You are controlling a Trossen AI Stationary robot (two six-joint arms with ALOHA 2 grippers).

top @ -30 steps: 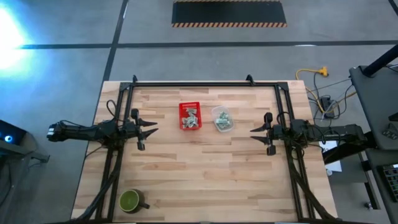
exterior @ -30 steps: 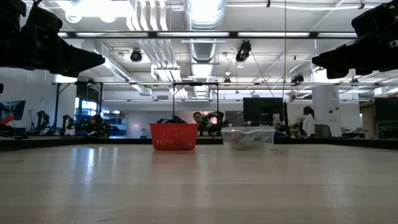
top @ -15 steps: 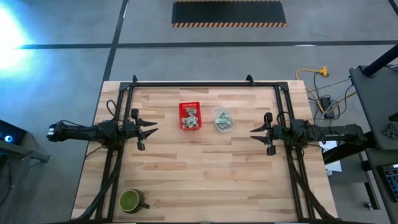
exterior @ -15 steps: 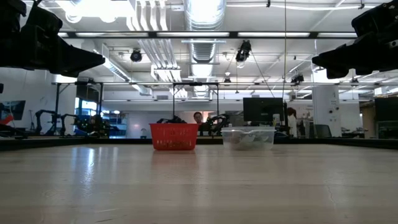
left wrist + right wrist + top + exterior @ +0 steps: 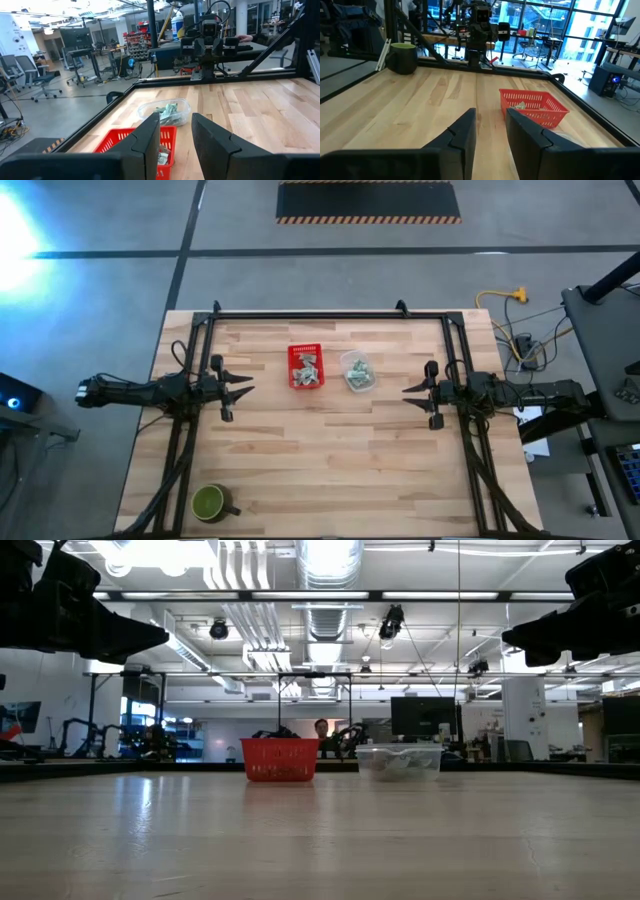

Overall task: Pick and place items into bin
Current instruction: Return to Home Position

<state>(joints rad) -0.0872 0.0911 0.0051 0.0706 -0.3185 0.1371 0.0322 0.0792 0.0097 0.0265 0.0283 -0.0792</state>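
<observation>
The items are small crumpled pieces, pale green and white, like scrunched wrappers. One heap lies inside the red basket. A second heap fills the clear bin, which stands just beside the red basket on the side nearer the right arm. None lies loose on the surface around the red basket. From surface height the red basket's mesh wall hides its load, while the pale heap shows through the clear bin's wall.

The left pincer hangs well apart from the red basket, pointing toward it. Its fingers are spread with a gap between them and grip nothing. The right pincer faces it from beyond the clear bin, likewise spread and empty. A green mug stands far from the red basket, at the surface's corner on the left arm's side.

Compared with a second ago, both arms, the red basket, the clear bin and the mug sit exactly as they did. Only the room changed: a person who was walking past, far behind the clear bin, is no longer visible.
</observation>
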